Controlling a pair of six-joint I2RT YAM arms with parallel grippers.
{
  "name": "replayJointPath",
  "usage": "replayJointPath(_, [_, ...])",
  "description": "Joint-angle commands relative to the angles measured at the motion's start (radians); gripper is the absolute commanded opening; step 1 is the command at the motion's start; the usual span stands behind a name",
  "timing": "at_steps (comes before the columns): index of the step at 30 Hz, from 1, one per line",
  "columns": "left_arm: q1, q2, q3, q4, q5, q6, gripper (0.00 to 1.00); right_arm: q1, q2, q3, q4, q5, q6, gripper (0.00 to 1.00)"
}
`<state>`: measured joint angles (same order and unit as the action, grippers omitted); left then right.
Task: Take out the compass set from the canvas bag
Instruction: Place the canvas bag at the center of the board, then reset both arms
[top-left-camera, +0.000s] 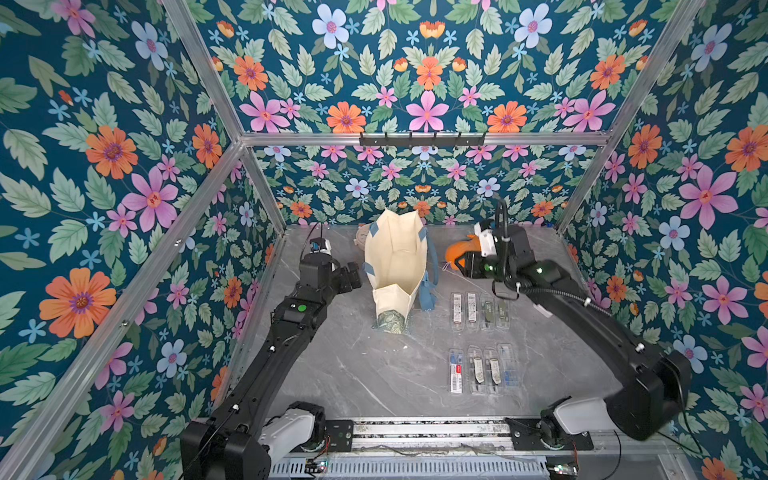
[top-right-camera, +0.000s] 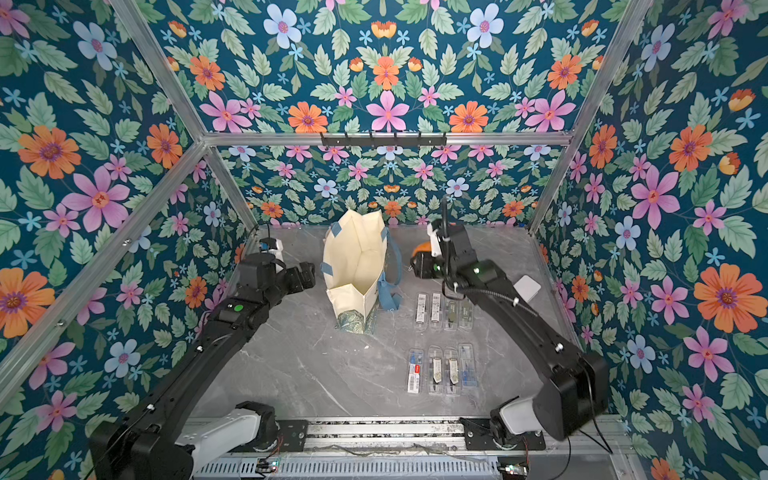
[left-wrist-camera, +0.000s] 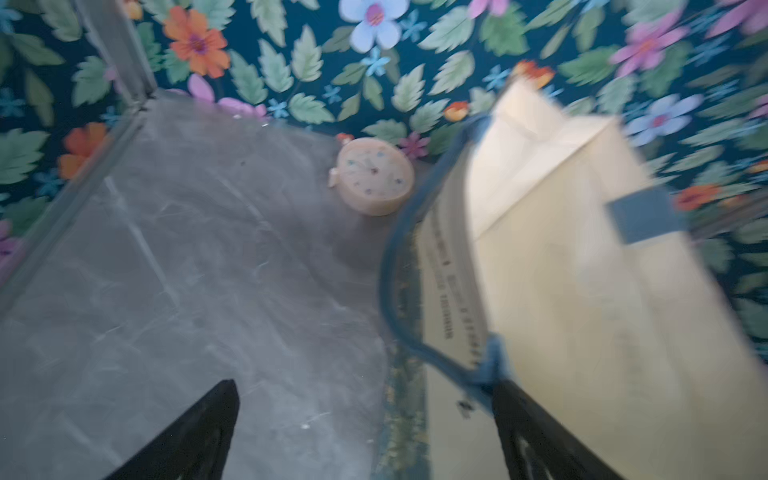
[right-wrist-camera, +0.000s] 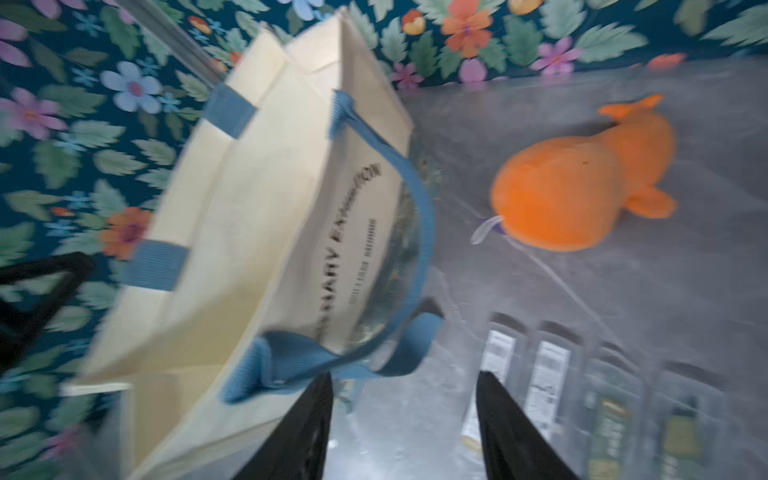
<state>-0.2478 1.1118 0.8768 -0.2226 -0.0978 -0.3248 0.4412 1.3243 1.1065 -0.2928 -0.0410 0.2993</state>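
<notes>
L gripper (left-wrist-camera: 363, 384) & R gripper (right-wrist-camera: 405, 376): jaws of both stand apart, nothing btwn them, one on each side of the canvas bag (top-left-camera: 397, 257), which stands upright mid-table w/ mouth gaping. Eight compass sets (top-left-camera: 471, 309) lie in two rows on the table (top-left-camera: 332, 374) beside it. We judge unloading near done. Bag looks empty, tho its bottom is poorly seen. Next: we'd draw both arms back from the bag.
</notes>
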Motion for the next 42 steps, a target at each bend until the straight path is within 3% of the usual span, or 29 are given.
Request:
replayJointPath(1, [0.099, 0.053, -0.069, 0.174, -0.093, 0.073, 0.98, -0.048, -0.101, -0.234, 0.354, 0.232, -0.176, 0.61])
replayJointPath(3, [0.182, 0.119, -0.099, 0.201, -0.031, 0.05, 0.97, -0.08, -0.158, -0.336, 0.362, 0.267, -0.175, 0.64])
replayJointPath(6, [0.213, 0.184, -0.174, 0.264, -0.074, 0.072, 0.97, -0.085, -0.257, -0.514, 0.464, 0.28, -0.259, 0.67])
replayJointPath(10, [0.214, 0.153, -0.394, 0.594, -0.096, 0.193, 0.98, -0.117, -0.322, -0.7, 0.622, 0.283, -0.331, 0.78])
replayJointPath(16, [0.232, 0.258, -0.432, 0.827, -0.013, 0.267, 0.97, -0.239, -0.216, -0.816, 0.886, 0.186, -0.322, 0.79])
replayJointPath(19, [0.235, 0.328, -0.47, 1.042, 0.028, 0.249, 0.98, -0.282, -0.136, -0.852, 1.026, 0.16, -0.338, 0.78])
replayJointPath(21, [0.236, 0.381, -0.501, 1.182, 0.123, 0.323, 0.95, -0.292, -0.095, -0.861, 1.103, 0.176, -0.357, 0.79])
replayJointPath(25, [0.274, 0.421, -0.608, 1.403, 0.125, 0.299, 0.99, -0.32, -0.055, -0.867, 1.167, 0.163, -0.368, 0.81])
replayJointPath(29, [0.28, 0.501, -0.596, 1.485, 0.121, 0.297, 0.99, -0.396, 0.031, -0.895, 1.292, 0.087, -0.314, 0.86])
replayJointPath(32, [0.272, 0.493, -0.576, 1.418, 0.118, 0.309, 0.99, -0.414, 0.161, -0.919, 1.503, 0.062, -0.317, 0.89])
replayJointPath(35, [0.269, 0.491, -0.576, 1.411, 0.115, 0.312, 1.0, -0.441, 0.108, -0.865, 1.315, -0.007, -0.3, 0.99])
replayJointPath(37, [0.268, 0.493, -0.576, 1.418, 0.11, 0.313, 1.0, -0.477, 0.131, -0.826, 1.27, -0.07, -0.281, 0.99])
replayJointPath(42, [0.266, 0.493, -0.576, 1.419, 0.109, 0.313, 1.0, -0.495, 0.124, -0.803, 1.211, -0.075, -0.262, 0.99])
